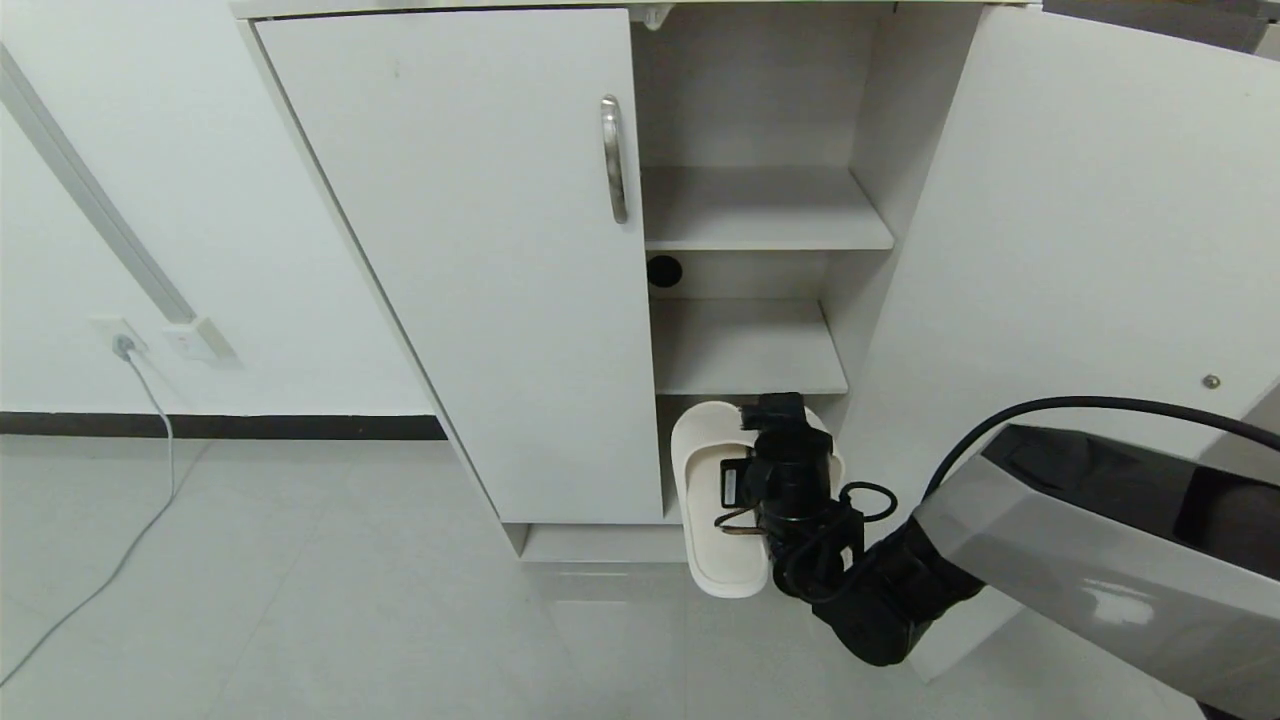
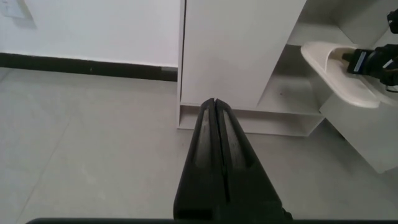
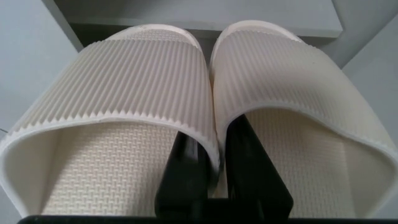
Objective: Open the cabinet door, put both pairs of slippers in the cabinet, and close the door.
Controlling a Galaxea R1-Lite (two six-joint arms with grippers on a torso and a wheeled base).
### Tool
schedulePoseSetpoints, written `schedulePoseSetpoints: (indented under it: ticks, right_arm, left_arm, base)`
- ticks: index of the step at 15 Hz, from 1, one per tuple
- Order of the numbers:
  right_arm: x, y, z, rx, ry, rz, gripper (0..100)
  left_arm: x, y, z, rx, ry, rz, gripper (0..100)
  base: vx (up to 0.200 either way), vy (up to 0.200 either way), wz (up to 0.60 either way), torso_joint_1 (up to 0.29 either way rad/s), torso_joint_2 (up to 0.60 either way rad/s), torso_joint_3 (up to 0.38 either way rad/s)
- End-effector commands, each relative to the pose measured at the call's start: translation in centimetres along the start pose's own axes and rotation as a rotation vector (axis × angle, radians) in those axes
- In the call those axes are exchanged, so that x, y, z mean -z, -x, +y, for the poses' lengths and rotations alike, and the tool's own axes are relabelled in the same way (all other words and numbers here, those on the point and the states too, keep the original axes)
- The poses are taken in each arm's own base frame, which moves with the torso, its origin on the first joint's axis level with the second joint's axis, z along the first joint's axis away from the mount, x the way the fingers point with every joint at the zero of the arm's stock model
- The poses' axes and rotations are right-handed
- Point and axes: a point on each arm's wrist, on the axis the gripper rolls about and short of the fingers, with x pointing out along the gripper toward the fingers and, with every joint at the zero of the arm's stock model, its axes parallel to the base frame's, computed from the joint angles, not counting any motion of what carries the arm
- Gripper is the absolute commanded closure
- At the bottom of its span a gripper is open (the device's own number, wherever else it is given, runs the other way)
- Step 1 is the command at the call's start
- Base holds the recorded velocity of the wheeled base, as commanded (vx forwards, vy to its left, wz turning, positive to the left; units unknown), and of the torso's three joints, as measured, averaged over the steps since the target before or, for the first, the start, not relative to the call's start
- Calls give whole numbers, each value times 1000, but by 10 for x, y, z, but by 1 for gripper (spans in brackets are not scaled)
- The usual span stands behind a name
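A pair of cream slippers hangs at the cabinet's bottom opening, toes pointing inward, heels sticking out over the floor. My right gripper is shut on the two inner strap edges, pinching both slippers together. The cabinet's right door stands wide open, while the left door with its metal handle is closed. My left gripper is shut and holds nothing, low above the floor in front of the cabinet. From there the slippers and the right gripper appear at the opening.
Two bare shelves sit above the bottom compartment, with a round hole in the back panel. A wall socket with a cable trailing over the tiled floor lies far left. The open door flanks the right arm closely.
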Motion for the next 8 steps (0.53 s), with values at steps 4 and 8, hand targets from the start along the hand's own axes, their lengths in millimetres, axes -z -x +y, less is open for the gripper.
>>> schedulePoseSetpoints:
  ticks: [4, 8]
  right_arm:
    - [4, -2, -2, 5, 11, -25, 100]
    - [3, -3, -3, 7, 13, -36, 100]
  left_arm:
    - [0, 0, 0, -1, 1, 1, 100]
    - [0, 0, 0, -1, 1, 1, 100]
  base:
    - [0, 0, 0, 0, 0, 0]
    - [50, 0, 0, 1, -1, 1]
